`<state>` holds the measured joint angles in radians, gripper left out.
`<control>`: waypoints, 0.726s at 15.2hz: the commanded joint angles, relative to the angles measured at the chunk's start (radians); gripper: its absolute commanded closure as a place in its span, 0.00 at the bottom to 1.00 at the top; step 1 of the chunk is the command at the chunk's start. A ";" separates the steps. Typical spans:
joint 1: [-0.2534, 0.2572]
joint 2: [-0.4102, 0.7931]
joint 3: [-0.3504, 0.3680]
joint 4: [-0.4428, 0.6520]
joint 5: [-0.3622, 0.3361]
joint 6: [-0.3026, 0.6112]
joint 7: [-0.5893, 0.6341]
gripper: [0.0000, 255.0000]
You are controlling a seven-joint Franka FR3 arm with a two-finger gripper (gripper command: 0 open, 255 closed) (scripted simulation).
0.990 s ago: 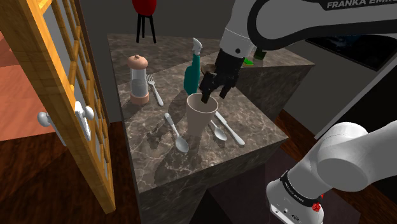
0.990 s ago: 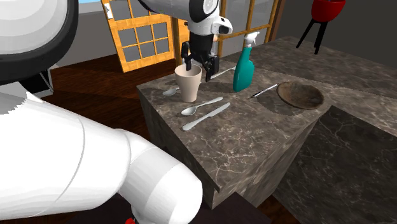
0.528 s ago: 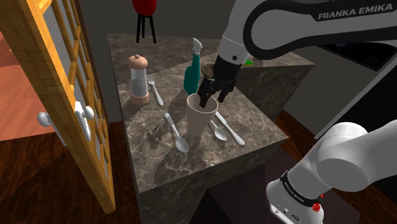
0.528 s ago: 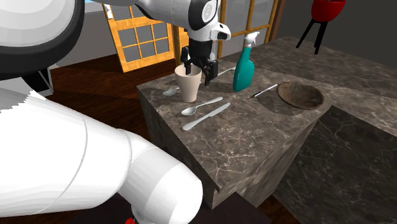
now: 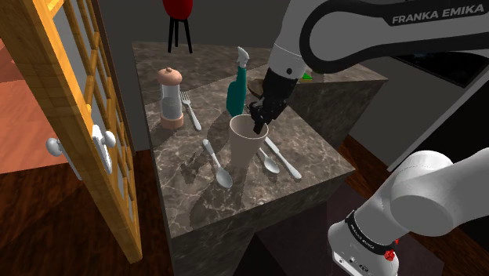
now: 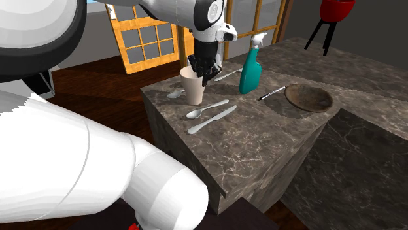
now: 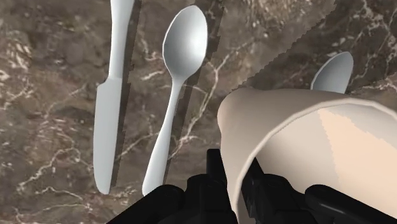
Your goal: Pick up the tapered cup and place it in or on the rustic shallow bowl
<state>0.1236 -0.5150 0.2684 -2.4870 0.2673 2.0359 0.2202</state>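
Note:
The tapered cup [image 5: 246, 147] is beige and stands upright on the dark marble counter [image 5: 235, 196], near the middle. My black gripper [image 5: 257, 122] comes down from above and is shut on the cup's rim at the side toward the spray bottle. In the wrist view one finger is inside and one outside the cup [image 7: 299, 146] wall, both pressed on it at the gripper [image 7: 236, 191]. In the second exterior view the gripper [image 6: 201, 70] pinches the cup [image 6: 193, 88] rim. The brown shallow bowl [image 6: 308, 98] lies on the counter past the spray bottle.
A teal spray bottle [image 5: 237, 88] stands just behind the cup. A pepper mill [image 5: 170, 98] and fork [image 5: 190, 110] are toward the shoulder view's left. Spoons and a knife [image 7: 109, 95] lie around the cup's base. A wooden glazed door [image 5: 70, 118] stands at the left.
The fingers, open astride the cup's rim before, have closed on the cup wall. The hand dropped slightly. The cup has not moved.

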 commanded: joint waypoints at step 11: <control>-0.003 -0.018 -0.010 0.066 -0.010 -0.085 0.009 1.00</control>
<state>0.1205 -0.5322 0.2583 -2.4341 0.2583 1.9644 0.2262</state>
